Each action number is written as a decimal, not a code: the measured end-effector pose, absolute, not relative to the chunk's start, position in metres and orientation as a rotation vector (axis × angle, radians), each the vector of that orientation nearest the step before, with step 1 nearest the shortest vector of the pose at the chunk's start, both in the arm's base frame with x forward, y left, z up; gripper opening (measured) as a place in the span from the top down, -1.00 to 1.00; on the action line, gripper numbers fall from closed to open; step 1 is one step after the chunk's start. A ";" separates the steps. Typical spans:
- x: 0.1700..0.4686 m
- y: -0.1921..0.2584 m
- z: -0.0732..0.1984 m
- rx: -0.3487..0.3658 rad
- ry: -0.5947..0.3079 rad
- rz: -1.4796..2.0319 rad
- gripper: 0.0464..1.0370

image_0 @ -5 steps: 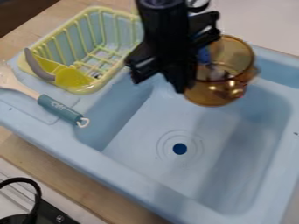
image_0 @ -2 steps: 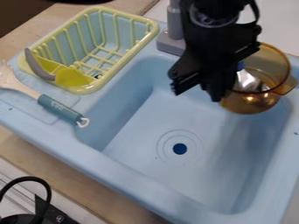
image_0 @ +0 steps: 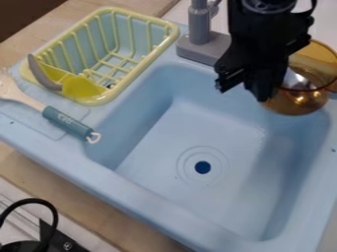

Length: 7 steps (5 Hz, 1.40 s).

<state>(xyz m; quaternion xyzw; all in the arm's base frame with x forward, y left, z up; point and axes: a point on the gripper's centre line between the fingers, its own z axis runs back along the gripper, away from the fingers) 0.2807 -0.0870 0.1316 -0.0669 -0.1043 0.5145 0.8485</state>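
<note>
A wooden counter (image_0: 79,204) carries a blue sink (image_0: 154,197) bearing a yellow rack (image_0: 146,61) and a teal-handled utensil (image_0: 67,123).

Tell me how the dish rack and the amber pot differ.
The dish rack is yellow-green and openly slatted; the amber pot is see-through with unbroken walls. The rack is long with rounded corners, while the pot is round. The rack sits left of the basin; the pot is at the gripper, by the basin's far right corner.
</note>
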 end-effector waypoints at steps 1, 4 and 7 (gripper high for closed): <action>0.292 -0.084 0.136 -0.147 -0.218 1.108 0.98; 0.307 -0.065 0.135 -0.112 -0.228 1.124 0.98; 0.313 -0.063 0.136 -0.133 -0.253 1.044 0.14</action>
